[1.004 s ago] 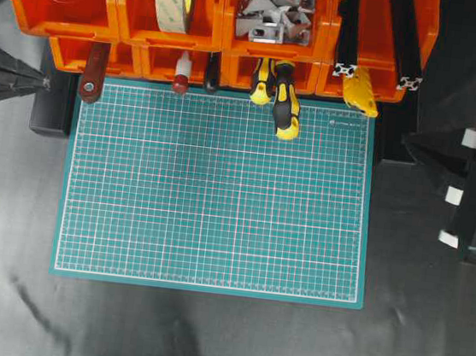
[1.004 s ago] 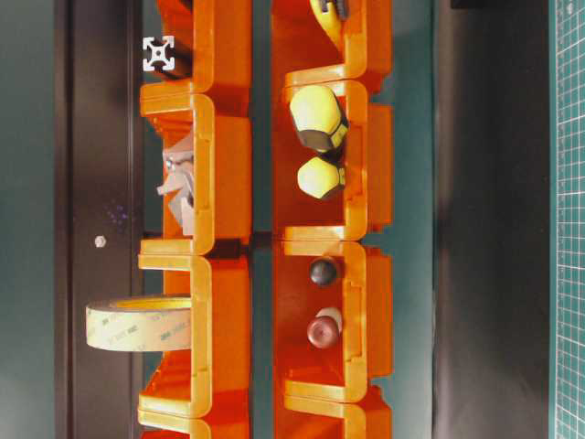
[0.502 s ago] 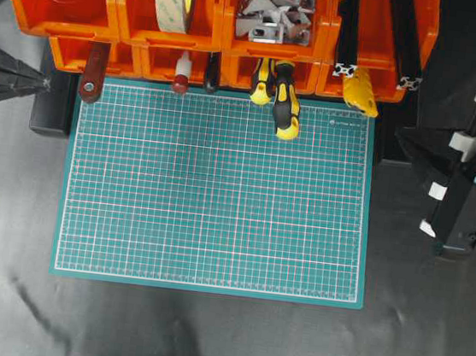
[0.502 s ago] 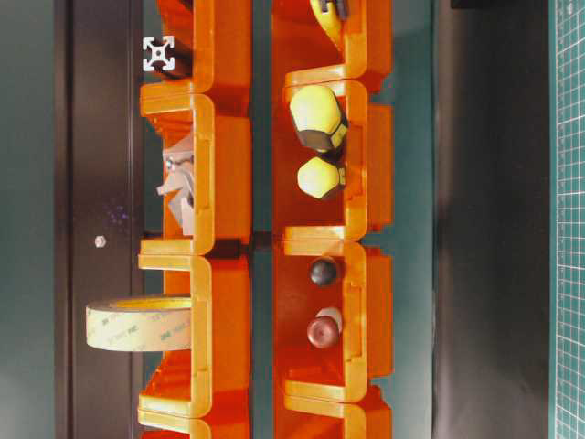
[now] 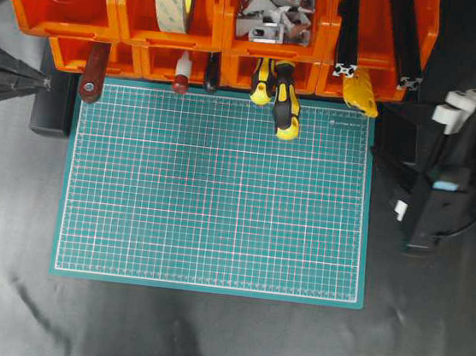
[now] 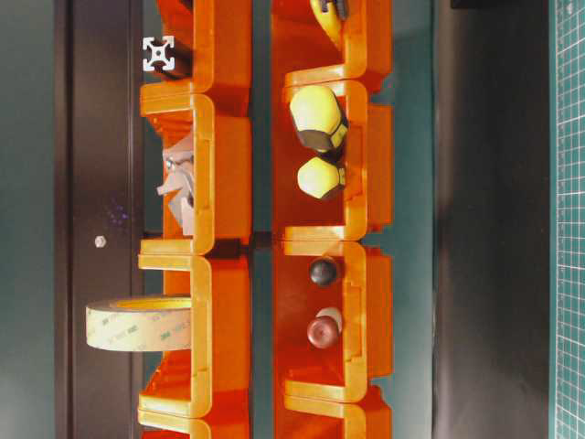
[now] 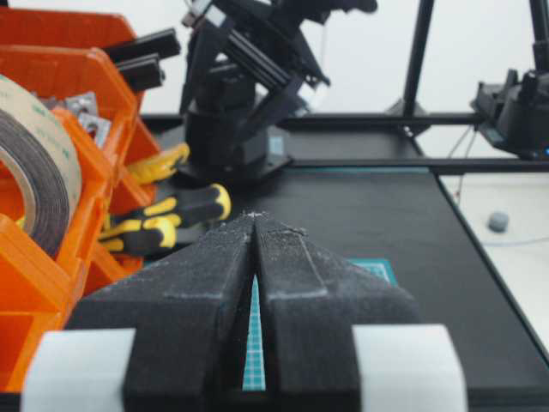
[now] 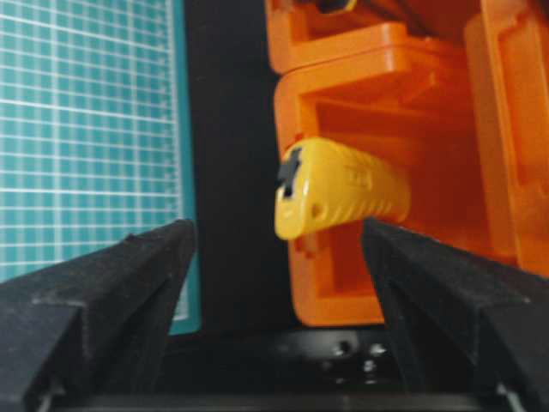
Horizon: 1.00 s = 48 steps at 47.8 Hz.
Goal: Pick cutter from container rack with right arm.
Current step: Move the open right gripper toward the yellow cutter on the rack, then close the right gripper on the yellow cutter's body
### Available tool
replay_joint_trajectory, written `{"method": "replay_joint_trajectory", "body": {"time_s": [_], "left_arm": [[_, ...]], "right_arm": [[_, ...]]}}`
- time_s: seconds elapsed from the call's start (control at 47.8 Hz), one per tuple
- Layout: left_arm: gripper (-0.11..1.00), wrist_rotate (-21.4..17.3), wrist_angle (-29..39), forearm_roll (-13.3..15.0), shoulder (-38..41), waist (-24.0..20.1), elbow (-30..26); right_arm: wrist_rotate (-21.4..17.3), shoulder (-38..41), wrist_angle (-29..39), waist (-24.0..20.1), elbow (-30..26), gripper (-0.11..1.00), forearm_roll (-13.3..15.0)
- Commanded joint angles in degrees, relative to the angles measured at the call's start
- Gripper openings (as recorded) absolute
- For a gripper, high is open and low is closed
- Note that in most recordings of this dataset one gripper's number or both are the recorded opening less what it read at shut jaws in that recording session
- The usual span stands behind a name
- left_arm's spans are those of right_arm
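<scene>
Cutter (image 8: 339,190): yellow butt juts from lower bin of container rack (image 8: 446,129), by green mat's (image 5: 219,193) corner; its tip hidden inside. My right claw (image 8: 279,249): fingers spread wide, empty, cutter framed between, untouched. Left claw (image 7: 255,219): pressed closed.

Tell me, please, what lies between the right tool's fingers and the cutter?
Nothing: in the right wrist view, the open right tool frames the cutter across bare space.

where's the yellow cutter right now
In the overhead view the cutter pokes out of the container rack's lower right bin, beside the green mat's top right corner.
</scene>
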<state>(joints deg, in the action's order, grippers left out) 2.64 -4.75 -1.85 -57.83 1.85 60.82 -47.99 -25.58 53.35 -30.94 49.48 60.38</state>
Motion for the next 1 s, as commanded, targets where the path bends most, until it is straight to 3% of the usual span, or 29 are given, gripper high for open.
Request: {"method": "replay_joint_trajectory", "body": {"time_s": [0.0,0.439,0.983], "left_arm": [[0.01,0.26,-0.09,-0.18,0.35,0.00,-1.41],[0.01,0.35,1.58,-0.18,-0.26,0.18,-1.41],[0.01,0.26,2.99,-0.18,-1.67,0.26,-1.32]], "right_arm": [[-0.70,1.49,-0.44,1.23,-1.05,0.77,2.02],[-11.95,8.70,1.58,2.90,-0.88,0.77,10.99],[-12.48,9.32,1.05,6.86,0.70,0.76,11.78]]}}
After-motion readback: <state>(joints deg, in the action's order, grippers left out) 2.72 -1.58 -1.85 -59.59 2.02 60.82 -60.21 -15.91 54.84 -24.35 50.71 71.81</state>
